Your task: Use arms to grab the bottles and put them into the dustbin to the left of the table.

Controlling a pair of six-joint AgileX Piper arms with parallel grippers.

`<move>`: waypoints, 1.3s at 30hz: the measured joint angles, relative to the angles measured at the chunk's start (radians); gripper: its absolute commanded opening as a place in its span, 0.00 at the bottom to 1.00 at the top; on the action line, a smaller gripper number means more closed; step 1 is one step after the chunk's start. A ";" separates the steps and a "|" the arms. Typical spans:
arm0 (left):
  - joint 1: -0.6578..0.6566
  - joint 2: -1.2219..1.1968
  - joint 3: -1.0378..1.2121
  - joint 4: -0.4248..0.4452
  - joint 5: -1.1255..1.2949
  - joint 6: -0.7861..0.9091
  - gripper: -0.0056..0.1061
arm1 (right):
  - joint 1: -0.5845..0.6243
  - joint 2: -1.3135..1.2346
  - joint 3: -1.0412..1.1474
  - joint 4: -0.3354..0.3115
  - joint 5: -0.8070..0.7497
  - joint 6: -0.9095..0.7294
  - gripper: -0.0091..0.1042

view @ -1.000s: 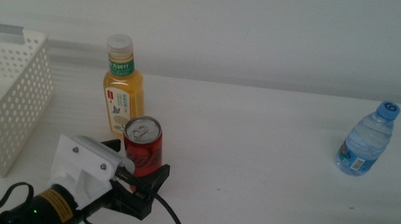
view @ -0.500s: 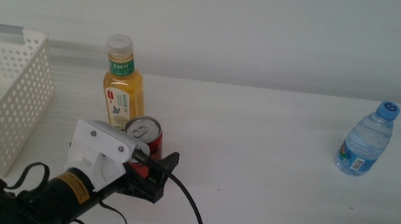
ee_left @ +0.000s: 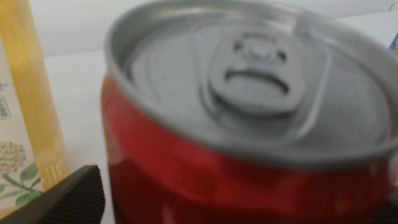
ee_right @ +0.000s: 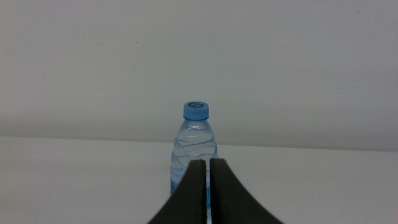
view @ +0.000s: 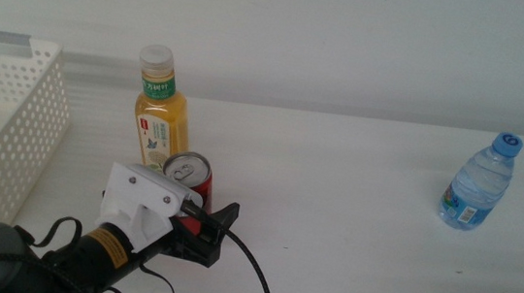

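The red soda can stands on the table just in front of the yellow juice bottle. My left gripper comes in low from the left, open, with one jaw on either side of the can's lower body. In the left wrist view the can fills the picture, with a dark fingertip beside it and the juice bottle behind. The clear water bottle stands alone far right. My right gripper is shut, empty, facing that water bottle from a distance.
The white perforated dustbin sits at the table's left edge, a short way left of the juice bottle. A thick black cable trails from the left wrist toward the front edge. A plain white wall rises behind the table.
My left gripper has slid forward and slightly right, so its jaws now reach further around the red can. Can, bottles and dustbin have stayed put.
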 measured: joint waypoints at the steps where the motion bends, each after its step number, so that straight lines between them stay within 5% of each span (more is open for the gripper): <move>1: 0.000 0.000 -0.002 0.000 0.000 0.004 0.82 | 0.000 0.000 0.000 0.000 0.000 0.000 0.07; 9: 0.000 0.000 -0.004 0.002 0.000 0.004 0.60 | 0.000 0.000 0.000 0.000 0.000 0.000 0.07; 24: 0.000 0.000 -0.004 0.055 0.012 0.015 0.38 | 0.000 0.000 0.000 0.000 0.000 0.000 0.07; 39: 0.000 -0.104 -0.004 0.116 0.207 0.036 0.35 | 0.000 0.000 0.000 0.000 0.000 0.000 0.07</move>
